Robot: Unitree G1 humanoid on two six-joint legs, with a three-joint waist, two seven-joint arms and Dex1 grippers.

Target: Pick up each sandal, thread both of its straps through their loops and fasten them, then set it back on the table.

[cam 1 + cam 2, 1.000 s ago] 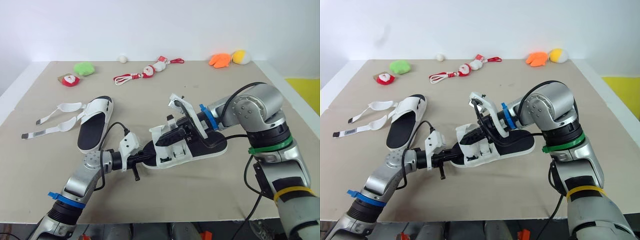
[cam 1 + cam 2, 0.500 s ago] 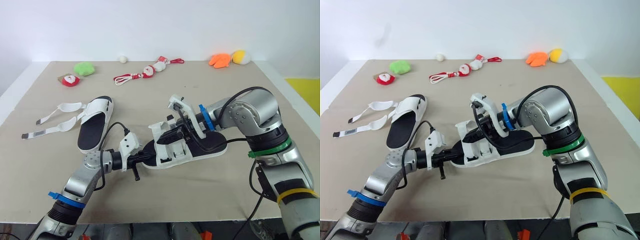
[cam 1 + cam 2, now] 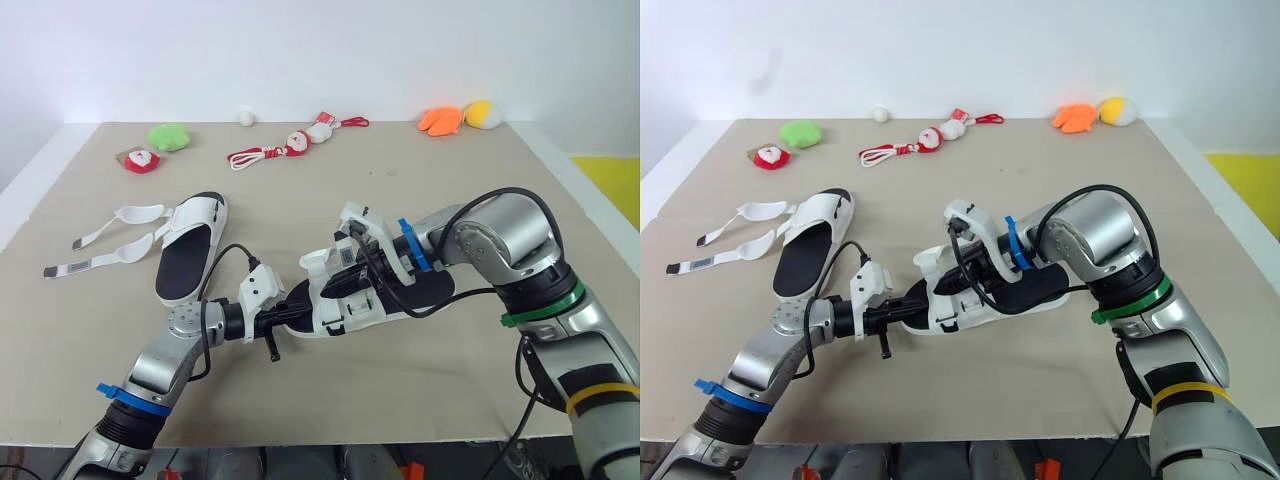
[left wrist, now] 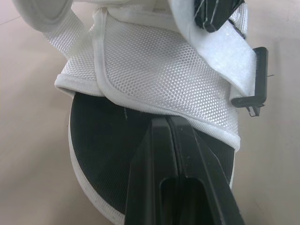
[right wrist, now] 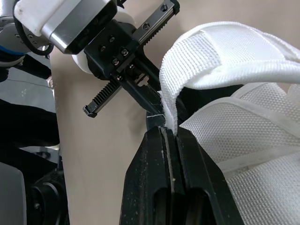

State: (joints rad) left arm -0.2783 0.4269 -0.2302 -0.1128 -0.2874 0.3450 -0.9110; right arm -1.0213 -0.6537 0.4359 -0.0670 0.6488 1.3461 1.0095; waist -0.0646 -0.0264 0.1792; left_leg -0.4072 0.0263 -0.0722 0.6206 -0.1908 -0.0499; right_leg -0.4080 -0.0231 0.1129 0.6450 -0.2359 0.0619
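Observation:
One white sandal with a black sole (image 3: 425,288) lies mid-table. My left gripper (image 3: 296,313) is shut on its toe end, the fingers (image 4: 169,154) pressed together over the black sole. My right gripper (image 3: 342,282) reaches in from the right and is shut on a white strap (image 5: 201,61) that arches over the mesh upper (image 4: 159,79). A black buckle loop (image 4: 257,77) sticks out at the upper's side. The second sandal (image 3: 190,245) lies at the left, its two straps (image 3: 110,235) spread out unfastened on the table.
Along the table's far edge lie a green plush (image 3: 168,137), a small Santa toy (image 3: 140,160), a red-and-white cord with Santa figures (image 3: 290,146), a white ball (image 3: 245,118) and orange and yellow plushes (image 3: 460,117). The table (image 3: 300,200) ends near my arms.
My right gripper has dropped lower with the strap, folding it down over the sandal's upper. The left gripper keeps its hold on the toe.

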